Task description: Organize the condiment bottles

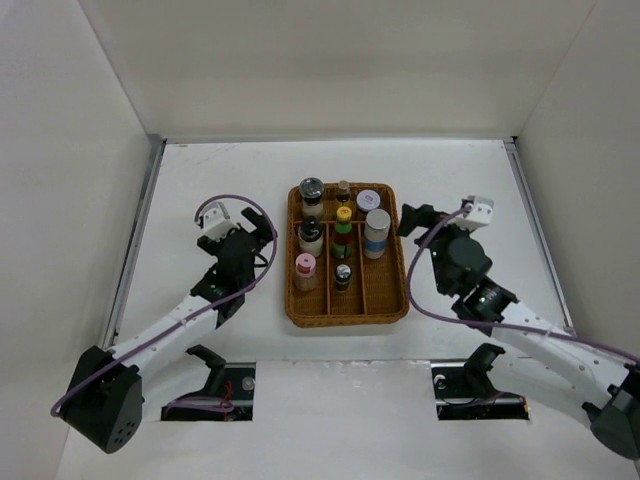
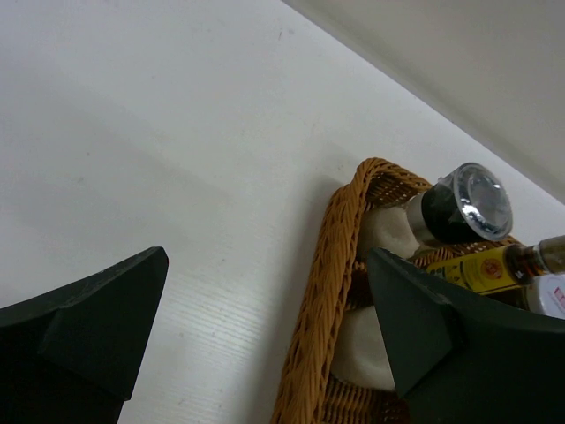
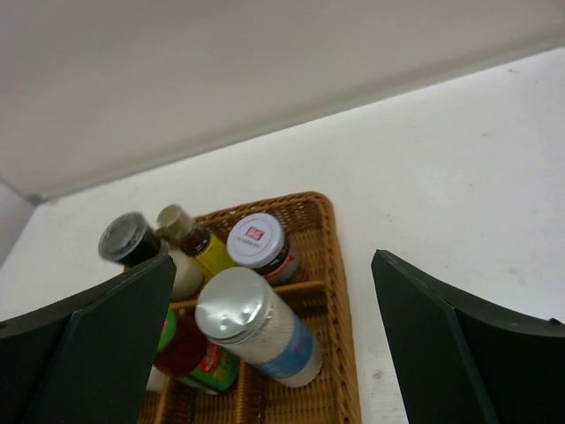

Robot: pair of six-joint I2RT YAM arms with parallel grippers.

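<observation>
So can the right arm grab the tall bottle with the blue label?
Probably yes. The right gripper is open beside the wicker tray, and the blue-label bottle stands in the tray's nearest column with only the rim between. The white-lid jar just behind it might crowd one finger.

Lab: white-walled robot test enclosure [image 1: 330, 60]

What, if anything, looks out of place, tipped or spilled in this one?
Nothing stands out. The condiment bottles all stand upright inside the wicker tray, with none tipped over and no spill visible. The left gripper and right gripper are open and empty, one at each side of the tray.
</observation>
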